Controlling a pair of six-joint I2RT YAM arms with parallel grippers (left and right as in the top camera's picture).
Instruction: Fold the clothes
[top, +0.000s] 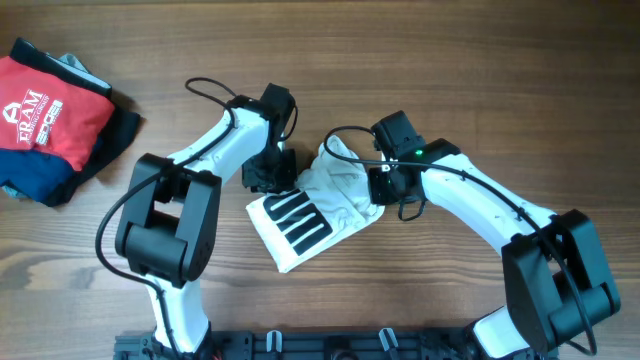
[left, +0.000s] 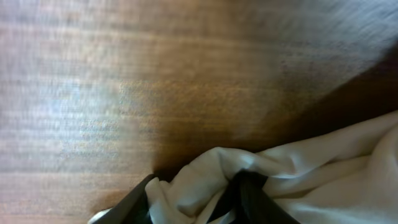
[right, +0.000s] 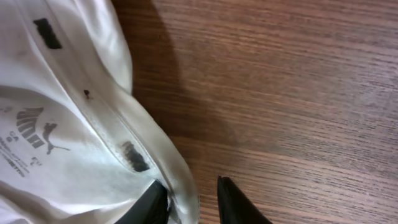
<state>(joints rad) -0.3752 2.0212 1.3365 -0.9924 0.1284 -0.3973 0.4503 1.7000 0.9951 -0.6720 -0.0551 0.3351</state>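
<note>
A: Overhead first. The shirt (top: 315, 205) lies in the middle of the bench (top: 470, 70), crumpled at the top, with its black-striped panel flat on the robot's side.

B: The left pincer (top: 272, 178) is down at its left edge and the right pincer (top: 385, 185) at its right. A red garment (top: 45, 105) sits on a navy garment (top: 45, 185), well apart at the far left.

A: Left wrist now. A wad of white shirt (left: 323, 168) fills the left pincer (left: 198, 183), which is still partly open.

B: Right wrist. The right pincer (right: 188, 183) stands narrowly parted with the shirt (right: 56, 143) hem between its fingers (right: 233, 202). The hem touches one, and bare wood shows beside the other.
</note>
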